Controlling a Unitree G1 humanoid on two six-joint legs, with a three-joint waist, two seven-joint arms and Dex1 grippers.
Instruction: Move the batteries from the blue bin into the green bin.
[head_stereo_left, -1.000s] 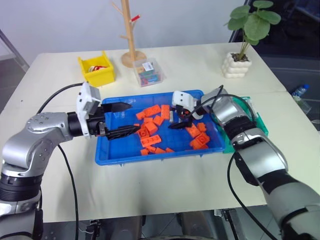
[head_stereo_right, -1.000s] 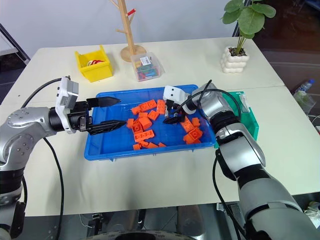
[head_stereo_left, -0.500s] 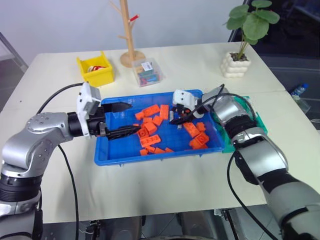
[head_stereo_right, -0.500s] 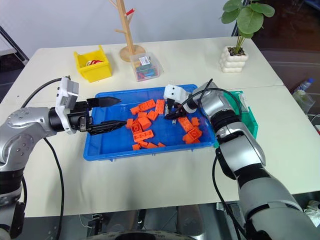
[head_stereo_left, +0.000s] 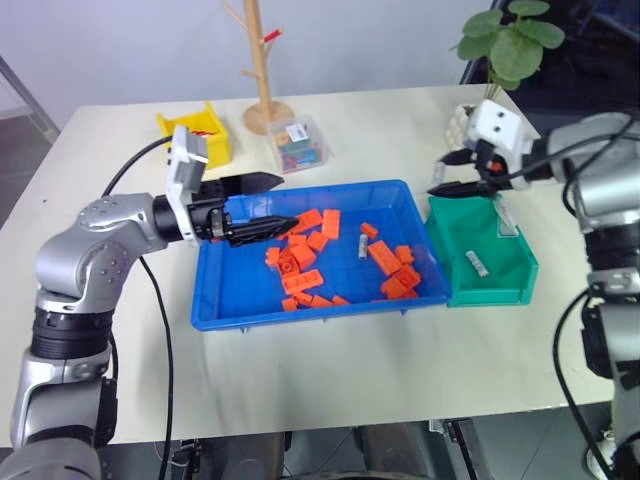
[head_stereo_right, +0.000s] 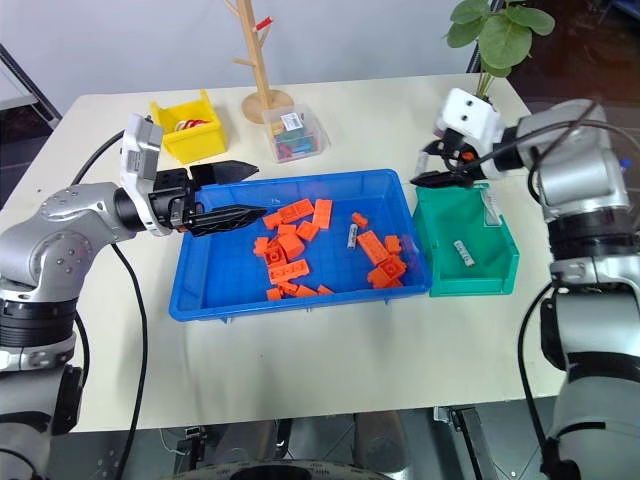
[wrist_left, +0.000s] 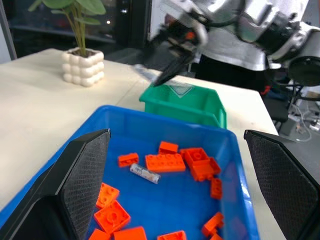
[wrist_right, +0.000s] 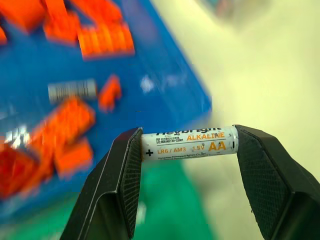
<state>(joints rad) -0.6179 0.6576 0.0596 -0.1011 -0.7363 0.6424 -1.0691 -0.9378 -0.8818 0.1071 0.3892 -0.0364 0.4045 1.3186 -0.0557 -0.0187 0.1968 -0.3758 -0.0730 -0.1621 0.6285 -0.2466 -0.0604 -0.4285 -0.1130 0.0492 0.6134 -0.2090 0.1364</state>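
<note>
Grey-white battery (wrist_right: 189, 143) held end to end in our right gripper (head_stereo_right: 432, 172).
We held it above the green bin (head_stereo_right: 470, 285); our left gripper (head_stereo_left: 262, 203) gaped wide over the blue bin (head_stereo_left: 250, 310), where 1 battery (head_stereo_right: 351, 236) lay beyond its tips.

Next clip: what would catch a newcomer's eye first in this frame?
The right gripper holds an AA battery end to end between its fingers, raised over the far end of the green bin. Beside that, the blue bin is strewn with orange bricks, with one battery among them. The left gripper hovers open over its left end.
</note>
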